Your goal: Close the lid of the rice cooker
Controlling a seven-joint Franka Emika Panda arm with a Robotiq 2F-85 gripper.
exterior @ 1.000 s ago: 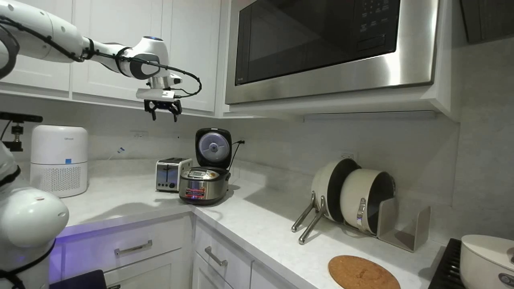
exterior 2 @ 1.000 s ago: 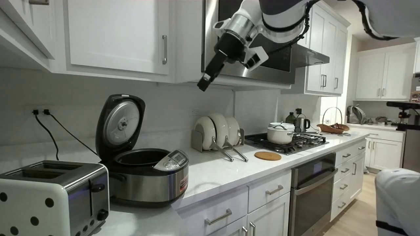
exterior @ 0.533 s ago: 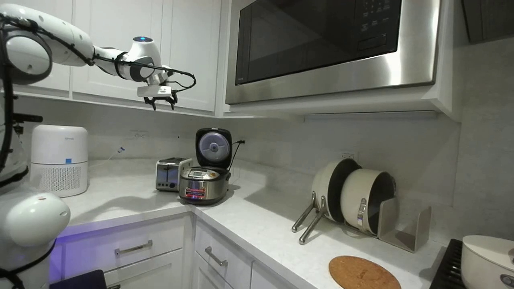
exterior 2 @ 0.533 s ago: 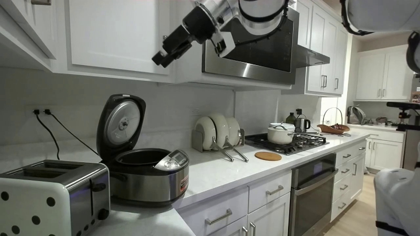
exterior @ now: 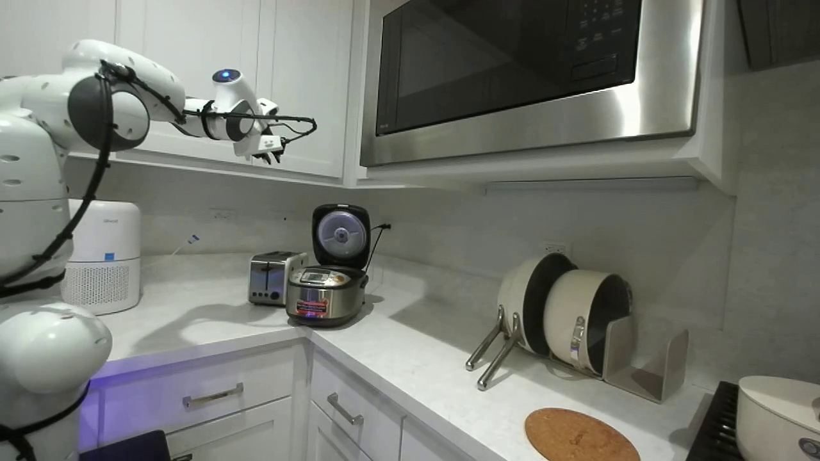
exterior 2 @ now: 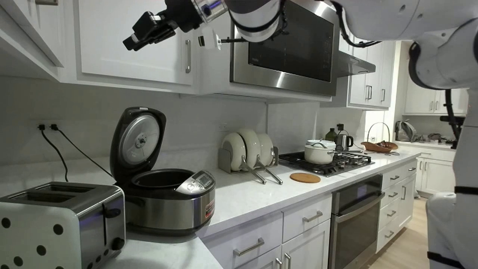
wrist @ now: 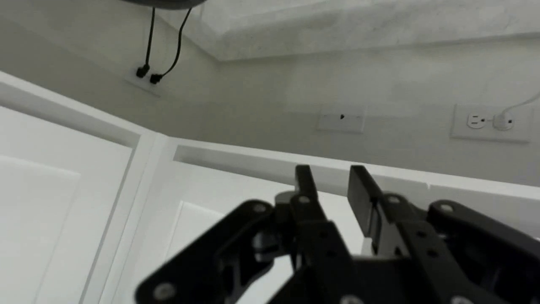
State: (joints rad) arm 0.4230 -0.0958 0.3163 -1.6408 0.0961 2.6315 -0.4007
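Observation:
The rice cooker (exterior 2: 168, 213), black and silver, stands in the counter corner in both exterior views. Its lid (exterior 2: 139, 139) is raised nearly upright on the hinge, showing the round silver inner plate and the open pot. High above and away from it, in front of the upper cabinets, hangs my gripper (exterior: 273, 157), tilted forward. In the wrist view a modest gap separates the fingers of the gripper (wrist: 331, 169), with nothing between them. A dark curved edge (wrist: 164, 3) shows at the top of the wrist view; I cannot tell which part of the cooker it is.
A toaster (exterior: 268, 282) is right beside the cooker. Power cords (exterior 2: 74, 145) run behind it to a wall outlet. Upper cabinets (exterior 2: 130, 41) and a microwave (exterior: 500, 77) overhang the counter. Pans (exterior: 576, 314) in a rack and a cork mat (exterior: 580, 435) lie farther along.
The arm has swung toward the upper cabinets on the cooker's side, and the gripper has risen and tilted up. Its fingers have drawn closer together. Cooker and lid stay as they were.

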